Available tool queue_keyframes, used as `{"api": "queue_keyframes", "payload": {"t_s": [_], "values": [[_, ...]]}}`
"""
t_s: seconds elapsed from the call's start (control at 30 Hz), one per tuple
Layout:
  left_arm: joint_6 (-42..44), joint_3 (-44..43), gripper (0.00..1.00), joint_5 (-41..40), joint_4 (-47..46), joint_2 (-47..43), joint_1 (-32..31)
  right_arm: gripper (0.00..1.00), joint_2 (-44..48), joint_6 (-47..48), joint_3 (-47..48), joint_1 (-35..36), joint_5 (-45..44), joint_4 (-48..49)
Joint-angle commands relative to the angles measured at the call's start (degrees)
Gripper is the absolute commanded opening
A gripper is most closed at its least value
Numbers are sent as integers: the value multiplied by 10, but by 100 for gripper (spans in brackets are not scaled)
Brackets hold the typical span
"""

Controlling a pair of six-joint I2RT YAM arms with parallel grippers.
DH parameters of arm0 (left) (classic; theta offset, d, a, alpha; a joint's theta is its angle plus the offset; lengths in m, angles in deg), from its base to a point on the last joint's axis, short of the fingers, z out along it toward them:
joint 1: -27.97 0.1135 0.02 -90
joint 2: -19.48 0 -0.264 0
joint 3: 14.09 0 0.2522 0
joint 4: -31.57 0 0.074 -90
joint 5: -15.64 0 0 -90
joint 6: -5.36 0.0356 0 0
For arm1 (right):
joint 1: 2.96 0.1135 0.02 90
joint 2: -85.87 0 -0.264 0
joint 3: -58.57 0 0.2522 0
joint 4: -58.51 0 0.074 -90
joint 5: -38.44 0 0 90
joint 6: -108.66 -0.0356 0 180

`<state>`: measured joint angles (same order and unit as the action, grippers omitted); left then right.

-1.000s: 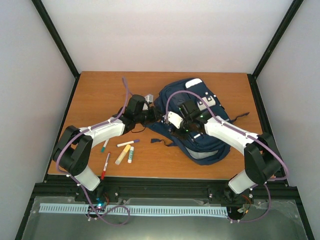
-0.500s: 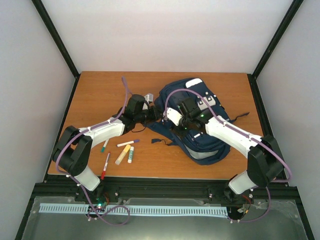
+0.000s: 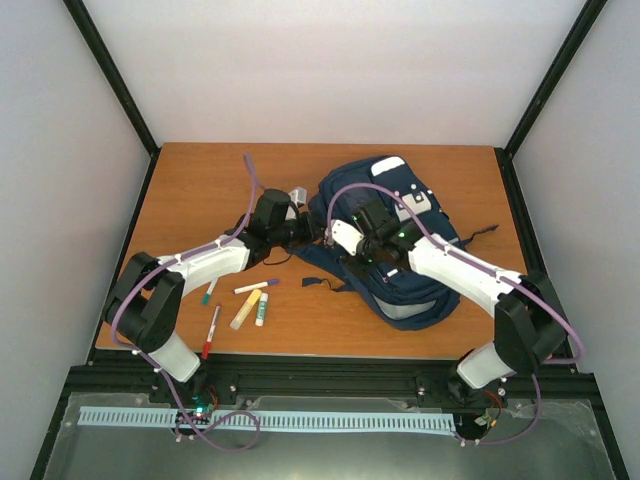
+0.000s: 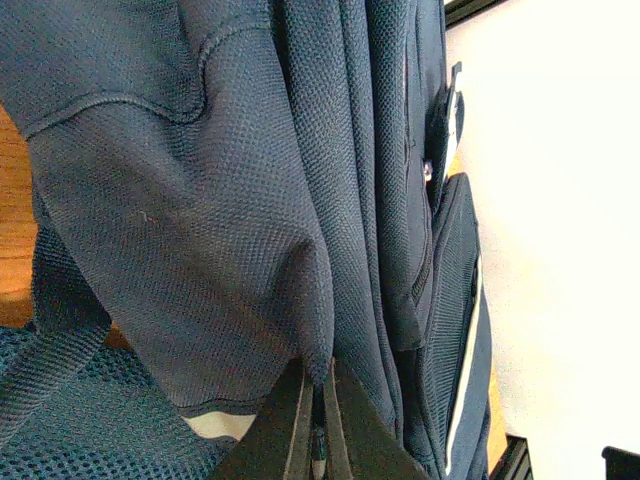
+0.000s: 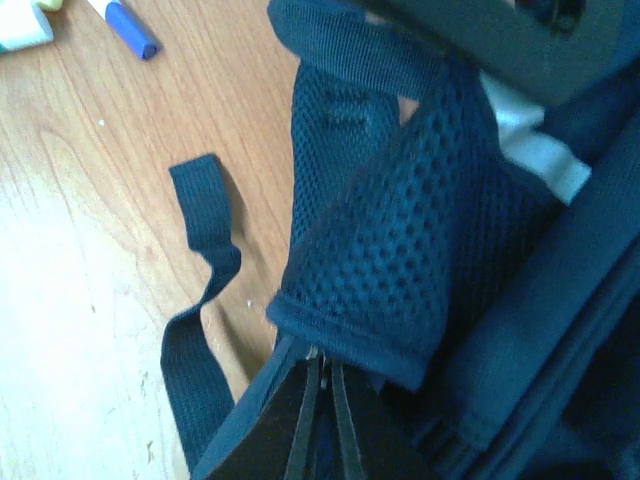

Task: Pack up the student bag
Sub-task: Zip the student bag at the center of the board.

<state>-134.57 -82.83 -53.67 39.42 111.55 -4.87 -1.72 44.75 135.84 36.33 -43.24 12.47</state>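
Wooden table [image 3: 200,190] carries the student bag [image 3: 400,295], which lies flat on it. We see the left gripper [image 4: 318,385] clenched on a fold of navy fabric at the bag's left edge. The right gripper [image 5: 322,365] is pinched shut on the bag's mesh shoulder strap [image 5: 400,260] close by. Markers [image 3: 250,300] lie loose to the left of the bag. We judge that we are getting the bag open. Next, both grips should draw apart without slipping to expose its mouth.
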Motion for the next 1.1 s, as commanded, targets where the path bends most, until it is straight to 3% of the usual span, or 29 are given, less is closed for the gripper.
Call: {"api": "queue_keyframes", "payload": {"t_s": [0.0,0.33,0.63,0.83,1.07], "values": [[8,-13,1,17,-35,-35,-8,3,41,9,-38,-6,-22,-26],[6,-12,1,17,-36,-35,-8,3,88,10,-62,-30,19,-37],[-8,-14,1,28,-49,-40,-8,20,30,-11,-1,-29,76,-14],[-8,-14,1,29,-49,-43,-8,25,-2,-21,19,-26,76,3],[-11,-12,1,30,-51,-51,-8,27,-25,-43,27,-19,12,19]]}}
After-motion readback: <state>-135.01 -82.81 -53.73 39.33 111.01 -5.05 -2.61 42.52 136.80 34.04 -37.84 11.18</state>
